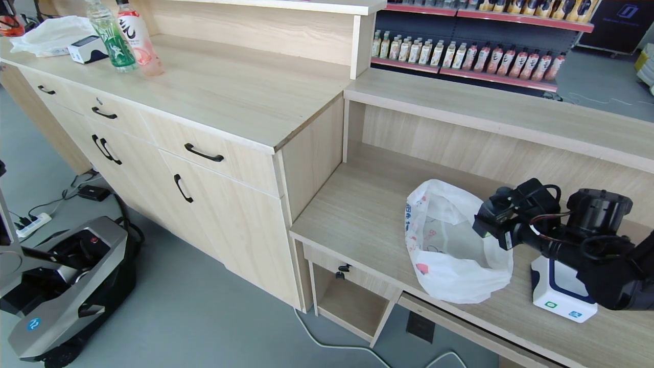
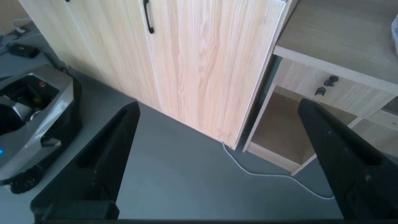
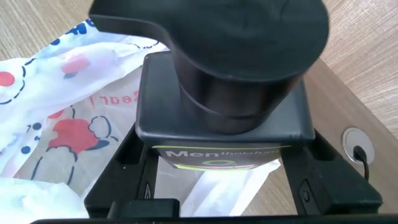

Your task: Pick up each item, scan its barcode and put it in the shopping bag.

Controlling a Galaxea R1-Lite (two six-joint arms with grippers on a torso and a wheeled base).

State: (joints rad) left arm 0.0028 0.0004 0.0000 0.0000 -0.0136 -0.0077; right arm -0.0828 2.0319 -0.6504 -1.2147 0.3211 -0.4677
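Observation:
My right gripper (image 1: 491, 221) hangs at the mouth of the white shopping bag (image 1: 449, 245) on the low counter. It is shut on a black bottle (image 3: 224, 93) with a round black cap and a dark label. In the right wrist view my right gripper (image 3: 217, 186) holds that bottle just over the bag (image 3: 56, 124), whose plastic has red and blue print. A white and blue scanner (image 1: 562, 291) stands right beside the bag, under my right arm. My left gripper (image 2: 219, 109) is open, high over the grey floor in front of the cabinet doors, holding nothing.
On the high counter (image 1: 230, 97) at the far left stand a green bottle (image 1: 110, 36) and a pink bottle (image 1: 139, 38), beside a small white box (image 1: 88, 49) and crumpled plastic (image 1: 51, 33). Shelves of bottles (image 1: 460, 53) lie behind. Cables (image 1: 51, 204) trail on the floor.

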